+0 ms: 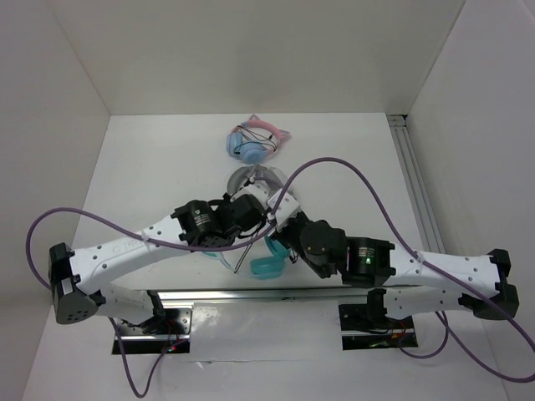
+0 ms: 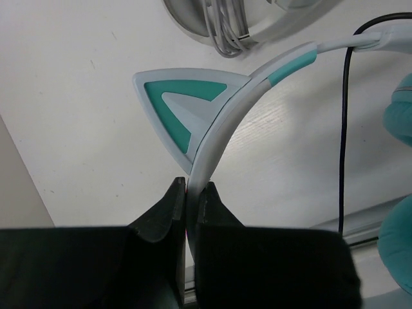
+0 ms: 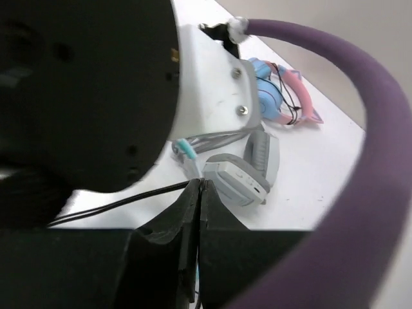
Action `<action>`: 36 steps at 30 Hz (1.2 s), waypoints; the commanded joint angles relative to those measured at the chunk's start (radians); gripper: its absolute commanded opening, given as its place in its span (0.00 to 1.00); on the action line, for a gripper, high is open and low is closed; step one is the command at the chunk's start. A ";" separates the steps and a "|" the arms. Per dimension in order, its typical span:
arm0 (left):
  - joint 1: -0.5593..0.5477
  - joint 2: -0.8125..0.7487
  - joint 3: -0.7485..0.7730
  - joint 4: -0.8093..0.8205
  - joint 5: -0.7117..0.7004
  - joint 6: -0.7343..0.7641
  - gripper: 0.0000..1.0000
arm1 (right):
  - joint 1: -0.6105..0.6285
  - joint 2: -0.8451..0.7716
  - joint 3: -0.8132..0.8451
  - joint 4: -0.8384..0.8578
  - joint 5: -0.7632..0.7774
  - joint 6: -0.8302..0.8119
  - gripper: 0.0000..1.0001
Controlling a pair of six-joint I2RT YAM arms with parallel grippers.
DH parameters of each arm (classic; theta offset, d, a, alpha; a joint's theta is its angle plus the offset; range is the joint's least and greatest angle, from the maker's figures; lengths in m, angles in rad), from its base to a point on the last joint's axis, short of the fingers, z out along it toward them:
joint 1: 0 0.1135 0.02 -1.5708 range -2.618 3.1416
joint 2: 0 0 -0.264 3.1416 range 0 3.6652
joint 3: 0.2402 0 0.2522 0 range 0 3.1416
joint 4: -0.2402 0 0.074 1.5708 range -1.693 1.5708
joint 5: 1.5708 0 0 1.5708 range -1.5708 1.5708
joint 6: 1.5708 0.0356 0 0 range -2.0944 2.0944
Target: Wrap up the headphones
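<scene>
The teal headphones [image 1: 267,267] hang between my two grippers near the table's front edge. In the left wrist view their white headband [image 2: 222,125] carries a teal and white cat ear [image 2: 183,109]. A teal ear cup [image 2: 399,116] shows at the right edge. My left gripper [image 2: 193,187] is shut on the headband just below the cat ear. The thin black cable [image 2: 343,129] runs down beside the headband. My right gripper [image 3: 201,185] is shut on the black cable [image 3: 122,203]. In the top view the two grippers [image 1: 259,219] [image 1: 280,227] sit close together.
Grey-white headphones [image 1: 255,180] lie just beyond the grippers and also show in the right wrist view [image 3: 248,170]. Blue-and-pink cat-ear headphones [image 1: 255,142] lie farther back. The left arm's wrist [image 3: 96,84] fills the right wrist view's left side. White walls enclose the table.
</scene>
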 commanded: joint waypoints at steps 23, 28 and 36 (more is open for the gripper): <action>-0.059 -0.273 0.040 -0.122 0.430 0.074 0.00 | -0.226 -0.121 -0.034 0.152 -0.028 -0.053 0.00; -0.059 -0.303 0.074 -0.132 0.402 0.062 0.00 | -0.259 -0.088 -0.086 0.213 0.009 -0.071 0.04; -0.059 -0.264 0.236 -0.290 0.185 -0.012 0.00 | -0.509 0.043 -0.014 0.160 -0.110 0.051 0.15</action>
